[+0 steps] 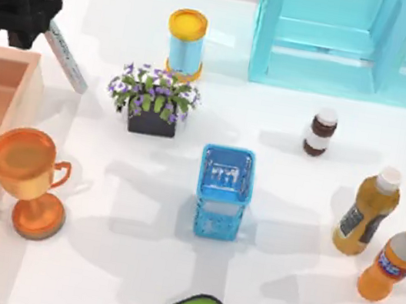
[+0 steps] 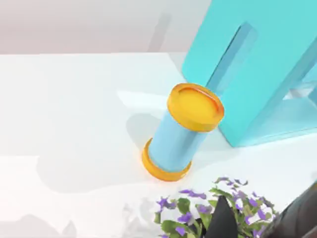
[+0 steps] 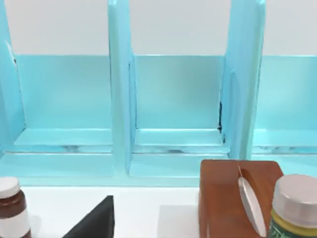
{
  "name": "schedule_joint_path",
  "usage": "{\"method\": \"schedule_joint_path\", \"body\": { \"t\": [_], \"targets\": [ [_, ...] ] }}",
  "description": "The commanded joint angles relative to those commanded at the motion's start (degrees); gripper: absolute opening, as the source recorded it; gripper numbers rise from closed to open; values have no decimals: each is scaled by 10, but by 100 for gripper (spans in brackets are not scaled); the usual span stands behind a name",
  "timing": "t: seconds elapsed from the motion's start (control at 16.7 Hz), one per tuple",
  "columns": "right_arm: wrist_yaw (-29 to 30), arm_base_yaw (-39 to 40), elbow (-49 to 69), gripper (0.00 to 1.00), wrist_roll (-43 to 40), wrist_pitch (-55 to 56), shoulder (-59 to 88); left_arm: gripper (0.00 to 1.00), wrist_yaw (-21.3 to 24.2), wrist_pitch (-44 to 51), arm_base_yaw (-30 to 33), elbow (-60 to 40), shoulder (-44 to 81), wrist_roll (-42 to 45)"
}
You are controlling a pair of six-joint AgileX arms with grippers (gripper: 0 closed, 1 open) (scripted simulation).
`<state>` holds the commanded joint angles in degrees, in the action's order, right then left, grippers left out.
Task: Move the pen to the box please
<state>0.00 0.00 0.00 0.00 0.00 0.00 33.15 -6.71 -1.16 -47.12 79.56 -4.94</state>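
We are in the carry step: our left end effector [image 1: 26, 9], at the far left of the tabletop [image 1: 286, 213], is clenched on the pen [image 1: 62, 53], gripping it near its black cap so the silver-grey barrel slants down and away, its free tip hanging above the white surface just beside the far corner of the box [image 1: 29, 80]. The pen is not yet over the box's inside, we judge, so the next move calls for swinging it across the pale rim and lowering it before letting go — and for keeping the long barrel clear of the trophy [image 1: 27, 179] that stands against that rim. The pen is a thick smooth cylinder with small dark marks; the box is a big orange-brown rectangle with thick paler walls, open on top. The trophy is glossy orange with two handles. From the left wrist we see a blue can [image 2: 181, 133] with yellow ends, leaning in that view, and purple flowers [image 2: 213, 210]. Whether our right end effector is open, we cannot tell.
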Motion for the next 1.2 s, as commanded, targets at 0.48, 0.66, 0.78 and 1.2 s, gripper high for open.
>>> {"method": "schedule_joint_path", "body": {
  "t": [0.48, 0.66, 0.78, 1.2],
  "targets": [
    [0, 0, 0, 100, 0, 0, 0, 0, 56, 416, -157, -244, 104, 447],
    [0, 0, 0, 100, 0, 0, 0, 0, 92, 580, -213, -326, 146, 622],
    [0, 0, 0, 100, 0, 0, 0, 0, 117, 684, -248, -374, 171, 732],
    [0, 0, 0, 100, 0, 0, 0, 0, 195, 980, -340, -476, 236, 1050]
  ]
}}
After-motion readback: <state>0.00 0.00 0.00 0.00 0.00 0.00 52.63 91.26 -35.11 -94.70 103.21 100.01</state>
